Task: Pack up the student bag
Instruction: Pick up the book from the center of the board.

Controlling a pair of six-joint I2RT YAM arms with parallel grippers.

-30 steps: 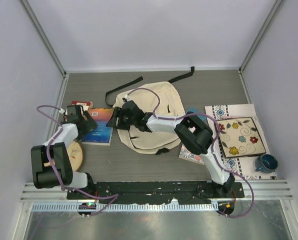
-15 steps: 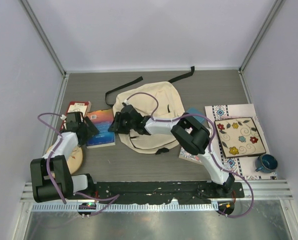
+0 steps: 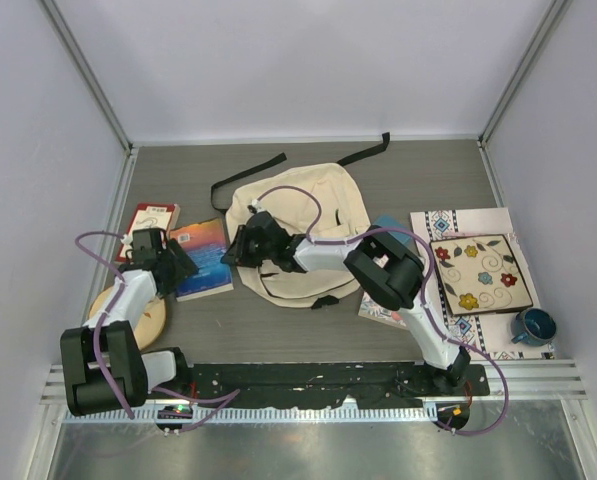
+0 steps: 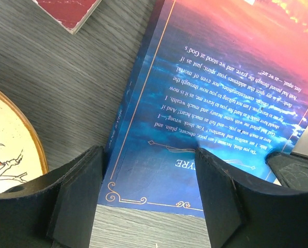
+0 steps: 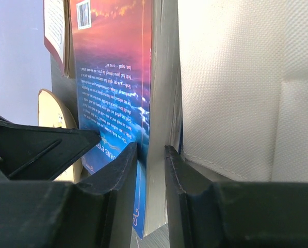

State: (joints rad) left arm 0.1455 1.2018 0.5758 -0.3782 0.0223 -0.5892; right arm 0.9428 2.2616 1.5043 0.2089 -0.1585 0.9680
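- The bag [image 3: 313, 215] lies flat in the middle of the tabletop [image 3: 228, 325], toward the far side, its black straps [image 3: 248, 172] trailing off behind it.
- A blue book [image 3: 203, 257] lies just left of the bag, with its right edge near the bag's left side.
- The right end effector [image 5: 151, 150] reaches across the bag's near left part to that edge of the book.
- In the right wrist view its fingers [image 5: 117, 191] are drawn to a narrow gap and pinch the book's page edge, one on the cover side and one on the underside.
- The cream fabric of the bag fills the right half of that view, right beside the book.
- The left end effector [image 4: 148, 155] is at the book's near left corner, and it is open.
- One of its fingers stands beside the spine over bare tabletop and the other over the cover; I cannot tell if either touches the book.
- A red book [image 3: 150, 220] lies just beyond and to the left of the blue one.
- A round plate [image 3: 143, 315] with a wooden rim sits near the left arm, apart from both books.
- On the right, a flowered tile [image 3: 481, 272] rests on a patterned mat [image 3: 443, 222], and a blue mug [image 3: 533, 325] stands at the mat's near corner.
- A booklet [image 3: 378, 308] lies partly under the right arm.
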